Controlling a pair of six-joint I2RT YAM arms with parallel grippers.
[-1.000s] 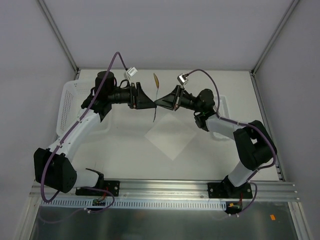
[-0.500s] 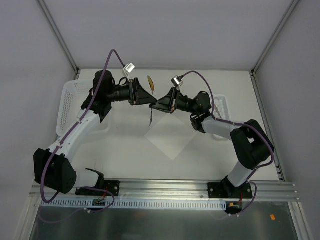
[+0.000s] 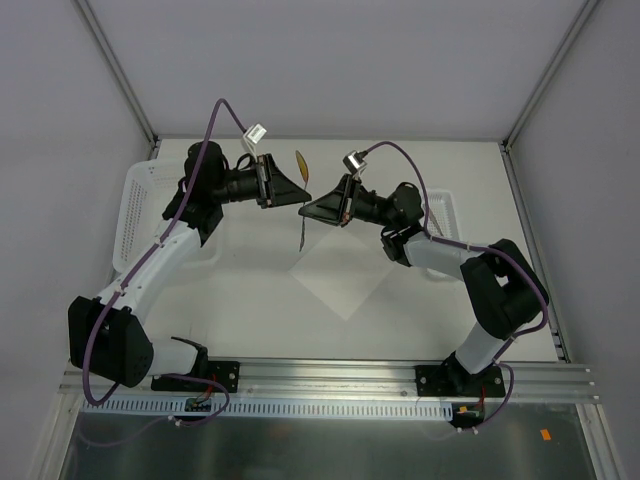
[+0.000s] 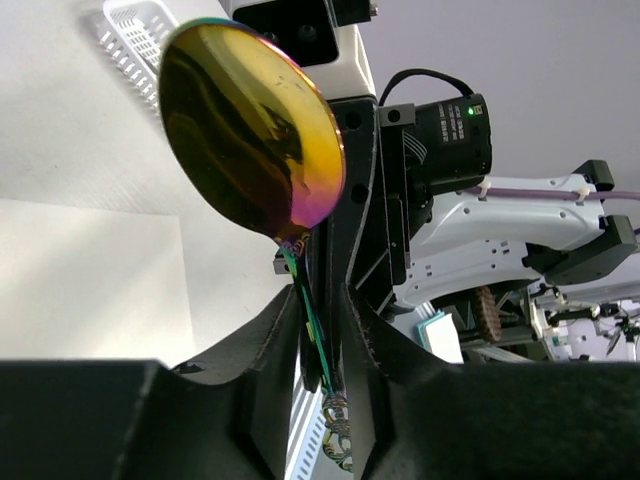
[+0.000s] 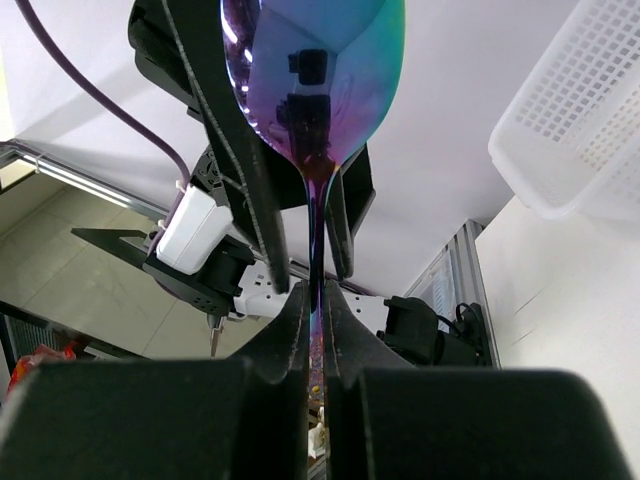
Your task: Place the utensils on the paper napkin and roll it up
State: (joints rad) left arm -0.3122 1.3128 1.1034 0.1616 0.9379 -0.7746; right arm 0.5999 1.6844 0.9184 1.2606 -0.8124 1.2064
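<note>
The right gripper [image 5: 316, 305] clamps the spoon [image 3: 301, 161] by its stem, holding it aloft near the paper napkin [image 3: 340, 275]'s far corner. The left gripper [image 4: 322, 330] straddles the same stem, apparently for a 2-arm handover; whether it grips cannot be told.

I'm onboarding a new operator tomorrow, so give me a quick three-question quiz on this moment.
1. True or false: the spoon lies flat on the paper napkin.
2. Where is the paper napkin? A, inside a basket. B, flat on the table. C, draped over the spoon.
3. Fill in: the right gripper is shut on the spoon's ____.

Key: 1 false, the spoon is held in the air; 2 B; 3 handle.
</note>
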